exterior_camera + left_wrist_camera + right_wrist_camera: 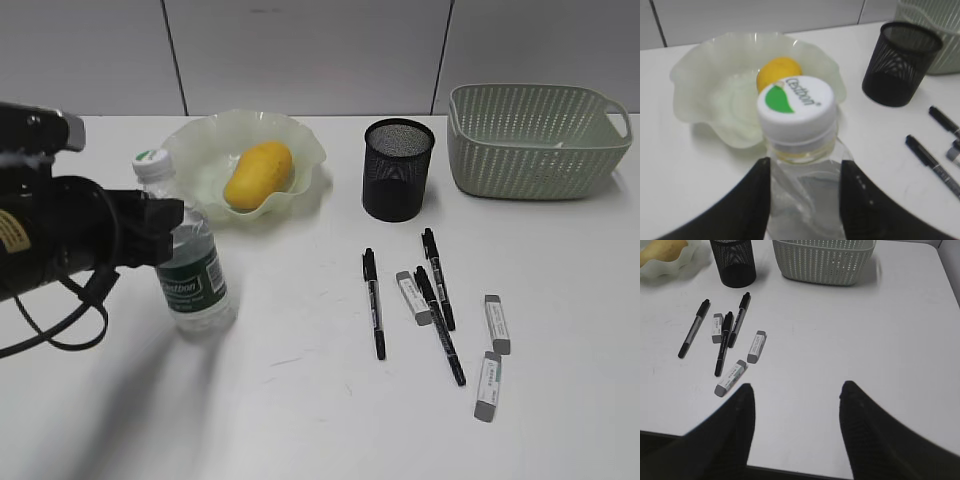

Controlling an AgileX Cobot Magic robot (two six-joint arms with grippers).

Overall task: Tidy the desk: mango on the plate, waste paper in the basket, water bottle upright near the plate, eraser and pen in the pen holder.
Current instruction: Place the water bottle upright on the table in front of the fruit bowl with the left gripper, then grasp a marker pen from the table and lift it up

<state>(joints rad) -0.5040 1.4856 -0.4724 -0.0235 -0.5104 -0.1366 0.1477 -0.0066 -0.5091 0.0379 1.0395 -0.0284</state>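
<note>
Stood upright on the desk (300,420), the water bottle (190,265), just in front of the plate (200,140) and a little to its left, white-green cap (796,107) on top. Clamped at mid-body between the two black fingers (752,200) of the left gripper (165,230), one finger against each side of the clear plastic, the dark arm reaching in from the left edge of the exterior view. Lay inside the plate, toward its right half, the mango (258,175), seen from the left wrist view as a yellow bulge directly behind the bottle cap. Stood just right of the plate, the black mesh pen holder (397,168), nothing visible inside it from this angle. Sat further right of the plate, beyond the pen holder and at the back of the desk, the basket (535,140); a small pale shape inside it (560,145), too indistinct to name. Lay loose in front of the pen holder, well right of the plate: three black pens (373,302) (437,277) (440,325) and three grey-and-white erasers (412,297) (496,323) (487,385), one eraser touching the middle pen. Hung above bare desk far right of the plate, the right gripper (795,405), fingers spread apart, nothing between them.
</note>
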